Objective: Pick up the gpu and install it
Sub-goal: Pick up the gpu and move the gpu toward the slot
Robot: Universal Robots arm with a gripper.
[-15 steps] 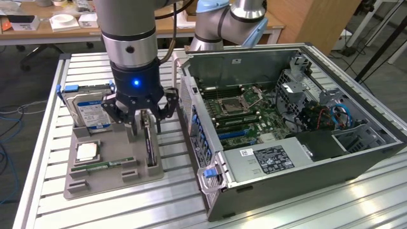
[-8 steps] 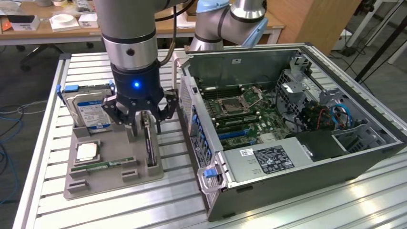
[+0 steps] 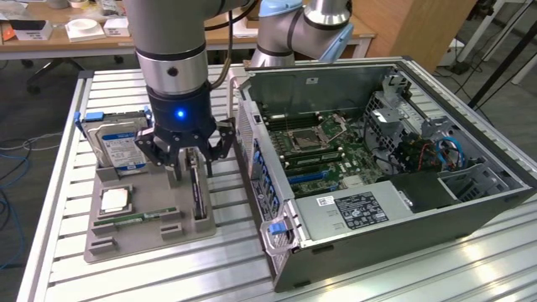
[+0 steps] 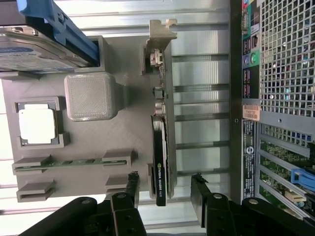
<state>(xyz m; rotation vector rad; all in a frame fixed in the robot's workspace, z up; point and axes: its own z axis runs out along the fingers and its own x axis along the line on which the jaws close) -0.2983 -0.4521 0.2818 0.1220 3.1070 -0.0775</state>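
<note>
The gpu stands on its long edge in a slot of the grey parts tray, beside the open computer case. In the wrist view the gpu is a thin card with a black cooler and a silver end bracket at its far end. My gripper hangs just above it, open. Its two black fingers stand on either side of the card's near end, with a gap on each side. The gripper holds nothing.
The tray also carries a blue-labelled hard drive, a CPU and a RAM stick. The case's rear panel lies close beside the gpu. The motherboard lies exposed inside the case. Everything rests on a slatted metal table.
</note>
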